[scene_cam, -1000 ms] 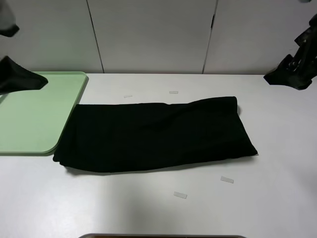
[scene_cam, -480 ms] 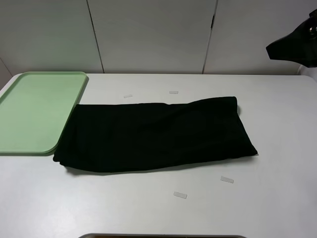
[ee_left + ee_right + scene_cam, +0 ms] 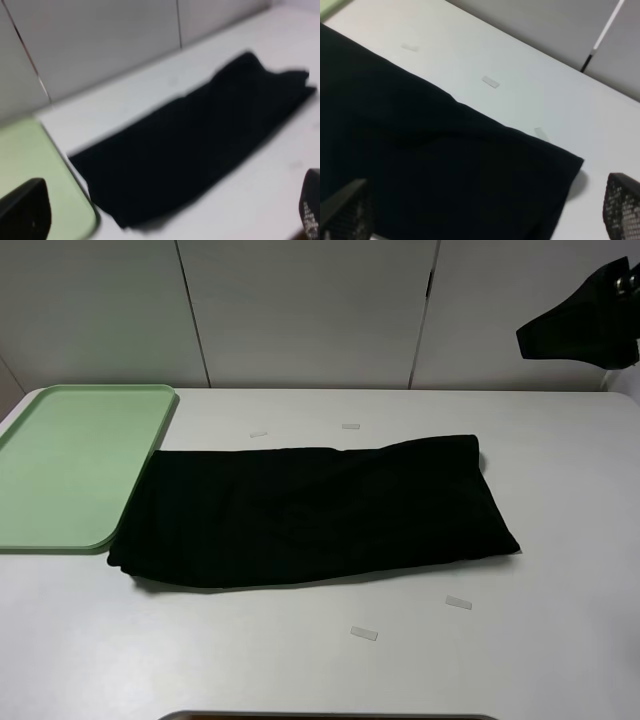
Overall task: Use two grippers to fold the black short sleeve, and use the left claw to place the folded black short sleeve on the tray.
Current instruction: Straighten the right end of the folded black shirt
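High cam looks down over the whole table [image 3: 560, 660], while both wrist cams slant down at the same black short sleeve [image 3: 310, 515].

Left fingers [image 3: 25, 210]: only the tips show, blurred, cut by the edge.
Tray [image 3: 30, 160]: blurred, cut off beside one left finger.
Shirt [image 3: 420, 165]: runs past the edge between the right fingers [image 3: 625, 205].
Table marks [image 3: 364, 634]: too small to tell.

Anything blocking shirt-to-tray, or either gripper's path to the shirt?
Nothing visible. The shirt lies flat with one end right beside the tray, which holds nothing. The left gripper and right gripper are open, above the table, with only clear space down to the cloth.
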